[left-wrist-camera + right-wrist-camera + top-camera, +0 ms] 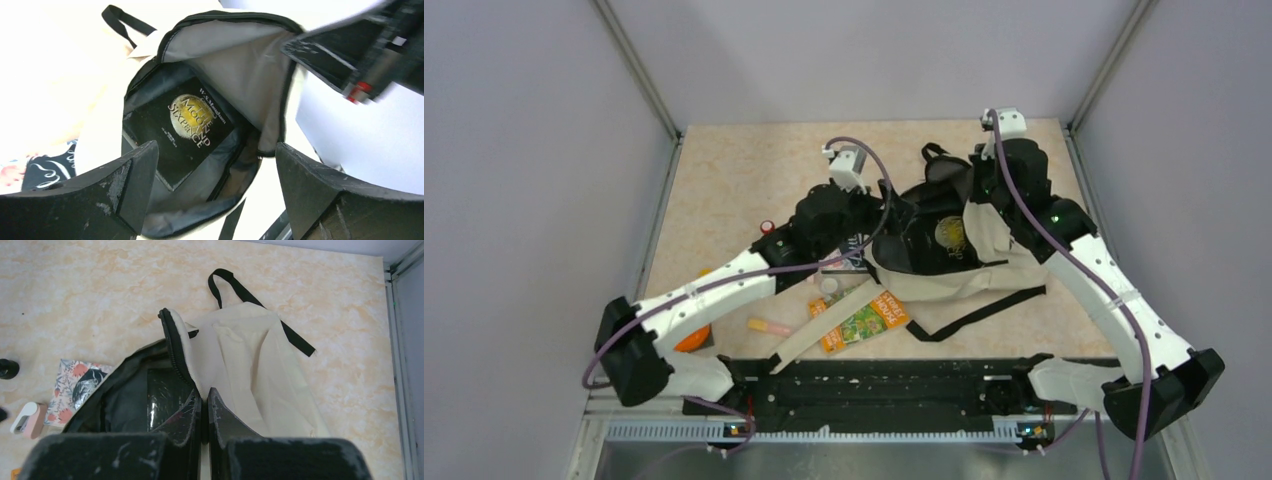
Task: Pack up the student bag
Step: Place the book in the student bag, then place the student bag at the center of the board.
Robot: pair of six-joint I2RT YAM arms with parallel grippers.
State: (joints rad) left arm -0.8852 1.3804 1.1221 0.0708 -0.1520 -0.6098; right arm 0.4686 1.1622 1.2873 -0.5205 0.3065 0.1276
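Observation:
The cream student bag lies open at the table's middle right, its black lining showing. A black book with a gold disc lies inside it; the left wrist view shows this book in the bag's mouth. My left gripper is open and empty, hovering just over the bag's opening. My right gripper is shut on the bag's cream edge by the zipper, holding the opening up. The bag's cream front hangs to its right.
A floral book and a small pink device lie left of the bag. A colourful orange booklet, a pink stick and an orange thing lie near the front. Bag straps trail toward the front edge.

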